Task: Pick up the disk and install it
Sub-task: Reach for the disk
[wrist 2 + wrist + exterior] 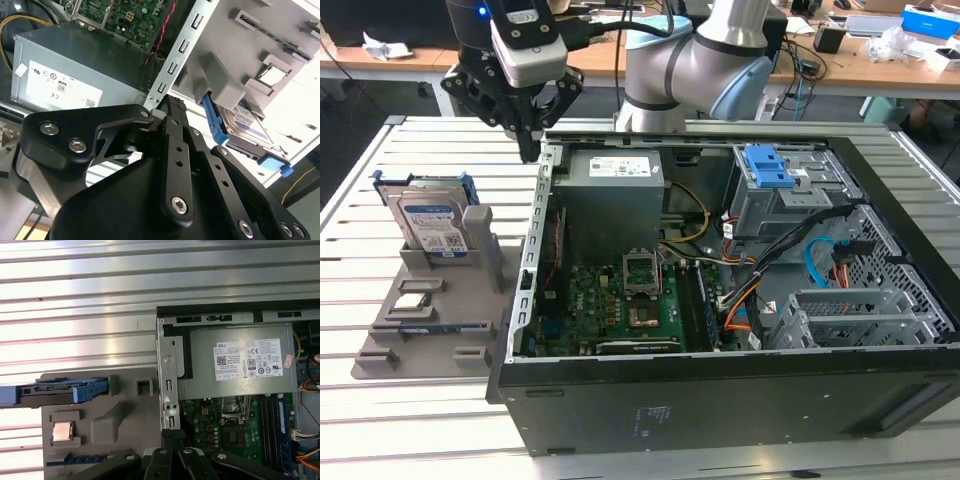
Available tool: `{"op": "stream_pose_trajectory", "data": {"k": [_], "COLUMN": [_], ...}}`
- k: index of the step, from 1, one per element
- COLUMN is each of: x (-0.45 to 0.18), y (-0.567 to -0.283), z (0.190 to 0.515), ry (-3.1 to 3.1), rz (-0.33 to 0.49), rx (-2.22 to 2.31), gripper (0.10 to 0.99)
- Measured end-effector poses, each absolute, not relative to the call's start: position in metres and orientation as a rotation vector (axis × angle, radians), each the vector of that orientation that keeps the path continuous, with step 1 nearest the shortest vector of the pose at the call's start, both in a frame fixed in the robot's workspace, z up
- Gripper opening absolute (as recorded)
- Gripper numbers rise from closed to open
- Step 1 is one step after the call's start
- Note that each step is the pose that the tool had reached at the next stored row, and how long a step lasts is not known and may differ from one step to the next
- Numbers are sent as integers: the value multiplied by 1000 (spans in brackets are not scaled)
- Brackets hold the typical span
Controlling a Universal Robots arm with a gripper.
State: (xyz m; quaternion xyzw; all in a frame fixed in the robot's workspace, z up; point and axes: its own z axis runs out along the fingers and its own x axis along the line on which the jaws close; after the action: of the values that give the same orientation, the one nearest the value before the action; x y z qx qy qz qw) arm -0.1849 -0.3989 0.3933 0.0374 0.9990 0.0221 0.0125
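The disk point(430, 222), a silver drive with a white-and-blue label in a blue bracket, stands on edge in a grey holder point(455, 300) at the exterior view's left, beside the open computer case point(720, 400). In both wrist views the disk point(55, 389) point(246, 124) sits untouched in that holder. My gripper point(528, 148) hangs above the case's rear corner nearest the holder, off to the disk's side and higher. Its fingers point(172, 440) are pressed together with nothing between them, and the fingertip point(172, 104) points at the case's metal edge.
The power supply point(612, 180) and motherboard point(620, 300) lie inside the case. A grey drive cage with a blue latch point(767, 165) stands at the case's far side. A small square chip point(62, 431) lies on the holder. The ribbed metal table point(380, 420) surrounds everything.
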Motion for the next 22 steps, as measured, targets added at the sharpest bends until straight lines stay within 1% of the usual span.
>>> {"op": "stream_pose_trajectory", "data": {"k": [22], "x": [-241], "y": [-399], "z": [393], "ry": [3114], "rz": [69], "rx": [117], "gripper": [106]}}
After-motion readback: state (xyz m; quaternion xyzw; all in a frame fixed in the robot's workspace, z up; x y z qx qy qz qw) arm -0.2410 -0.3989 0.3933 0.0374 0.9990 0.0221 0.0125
